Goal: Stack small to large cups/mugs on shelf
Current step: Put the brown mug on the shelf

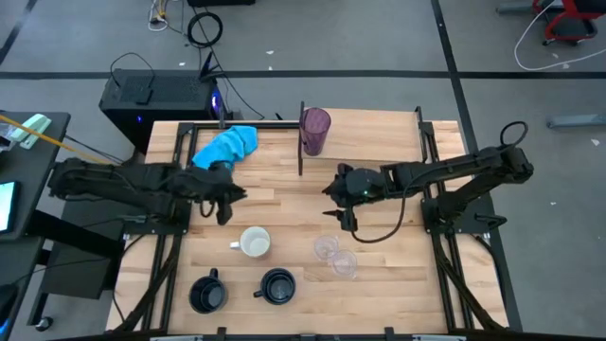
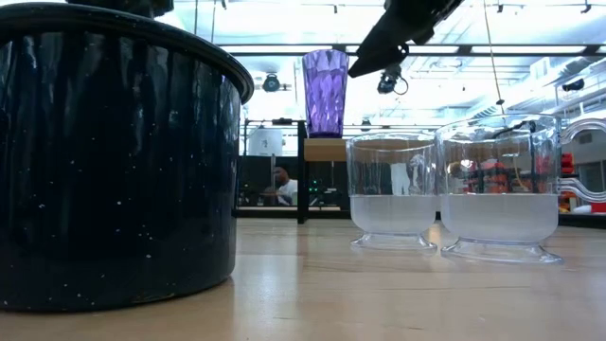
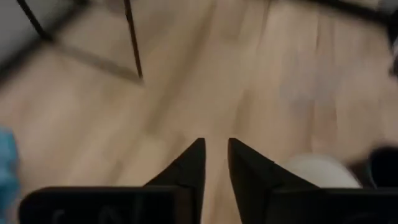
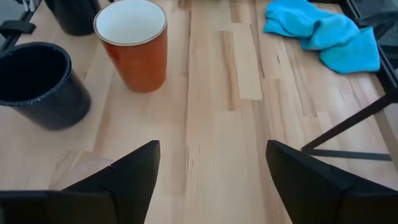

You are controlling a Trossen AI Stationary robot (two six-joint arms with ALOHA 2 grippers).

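The light was bright and even, with only soft shadows on the wooden table (image 1: 379, 284). Ceiling lamps glared white behind the purple tumbler (image 2: 325, 92). Beside it, the near black mug (image 2: 114, 161) looked huge and soft. The left wrist view was smeared with blur.
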